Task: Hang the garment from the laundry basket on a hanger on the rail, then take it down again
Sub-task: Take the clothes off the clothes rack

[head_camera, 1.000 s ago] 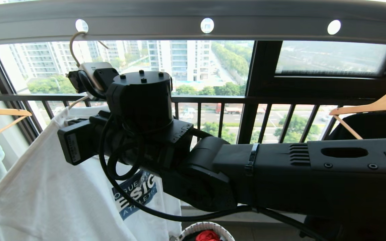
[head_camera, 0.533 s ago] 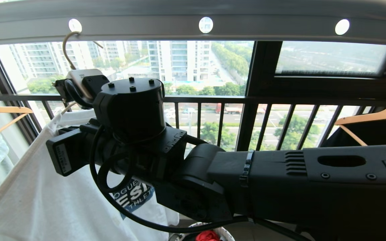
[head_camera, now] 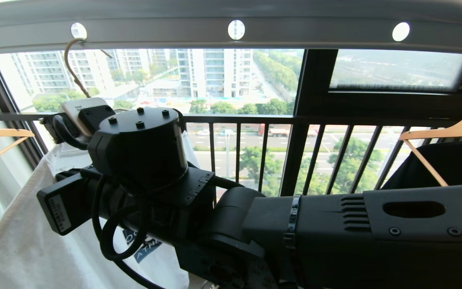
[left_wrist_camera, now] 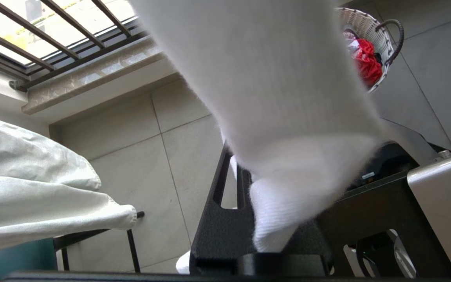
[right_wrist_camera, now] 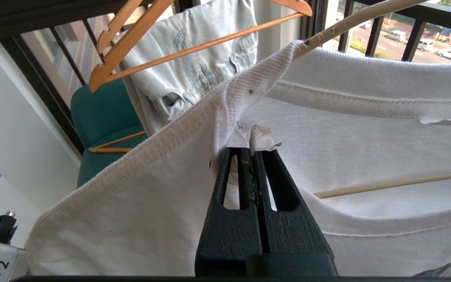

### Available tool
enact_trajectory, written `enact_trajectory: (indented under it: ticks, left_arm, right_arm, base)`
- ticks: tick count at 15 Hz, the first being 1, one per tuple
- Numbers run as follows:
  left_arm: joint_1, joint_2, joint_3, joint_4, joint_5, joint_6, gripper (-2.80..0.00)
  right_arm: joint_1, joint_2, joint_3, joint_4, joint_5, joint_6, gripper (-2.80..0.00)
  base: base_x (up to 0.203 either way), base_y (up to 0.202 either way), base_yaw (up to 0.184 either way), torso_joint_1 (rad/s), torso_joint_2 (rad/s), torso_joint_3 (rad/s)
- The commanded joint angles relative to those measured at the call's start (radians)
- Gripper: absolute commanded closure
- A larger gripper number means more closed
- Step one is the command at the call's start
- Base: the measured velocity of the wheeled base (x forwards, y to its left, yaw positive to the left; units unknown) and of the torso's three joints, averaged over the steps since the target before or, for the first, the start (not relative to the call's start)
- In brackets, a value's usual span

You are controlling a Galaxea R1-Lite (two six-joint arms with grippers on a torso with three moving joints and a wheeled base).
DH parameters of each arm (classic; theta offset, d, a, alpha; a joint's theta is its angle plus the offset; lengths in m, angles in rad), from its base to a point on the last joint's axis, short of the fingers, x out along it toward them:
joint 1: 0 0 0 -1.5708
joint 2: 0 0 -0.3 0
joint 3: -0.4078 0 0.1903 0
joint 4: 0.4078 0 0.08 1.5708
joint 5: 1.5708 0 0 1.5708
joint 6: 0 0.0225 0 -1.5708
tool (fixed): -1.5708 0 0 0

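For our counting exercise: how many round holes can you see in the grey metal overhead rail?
3 in the grey metal overhead rail: left hole, holding the cream wire hanger's hook; a middle hole; a right hole. More may lie beyond the picture.

White T-shirt (right_wrist_camera: 366,129) with navy logo print draped on the cream wire hanger (head_camera: 70,66), hook in a hole of the grey rail (head_camera: 295,34) at 10 o'clock. Basket (left_wrist_camera: 370,35), white-black weave, on the floor, red cloth inside.

Grey rail (head_camera: 335,34) with hanger (head_camera: 70,66) hooked in; basket (left_wrist_camera: 370,43) on tiled floor (left_wrist_camera: 139,156).
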Motion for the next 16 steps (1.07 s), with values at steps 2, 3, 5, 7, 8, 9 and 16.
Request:
enact_trajectory:
  ticks: [2,3,5,7,8,9,16]
  left_arm:
    - [0.000,0.005,-0.006,0.000,0.001,0.001,0.00]
    - [0.000,0.005,-0.006,0.000,0.001,0.001,0.00]
    - [0.000,0.005,-0.006,0.000,0.001,0.001,0.00]
    - [0.000,0.004,-0.009,0.000,0.001,0.001,0.00]
    - [0.000,0.003,-0.008,0.000,0.001,0.001,0.00]
    - [0.000,0.003,-0.007,0.000,0.001,0.001,0.00]
    - [0.000,-0.009,-0.023,-0.001,0.002,-0.008,0.00]
  right_arm:
    - [0.030,-0.024,0.026,-0.003,-0.002,0.000,0.00]
    - [0.034,-0.026,0.033,-0.003,-0.002,0.000,0.00]
    - [0.036,-0.026,0.038,-0.003,-0.003,0.000,0.00]
    - [0.029,-0.026,0.024,-0.004,-0.045,-0.002,0.00]
    - [0.015,-0.033,0.017,-0.005,-0.056,-0.006,0.00]
    - [-0.002,-0.047,0.017,-0.004,-0.062,-0.006,0.00]
    - [-0.044,-0.195,0.168,-0.002,-0.116,-0.032,0.00]
  base:
    - [0.000,0.000,0.000,0.000,0.00,0.000]
    - [0.000,0.000,0.000,0.000,0.00,0.000]
    - [0.000,0.000,0.000,0.000,0.00,0.000]
    - [0.000,0.000,0.000,0.000,0.00,0.000]
    - [0.000,0.000,0.000,0.000,0.00,0.000]
    - [0.000,0.000,0.000,0.000,0.00,0.000]
    - [0.000,0.000,0.000,0.000,0.00,0.000]
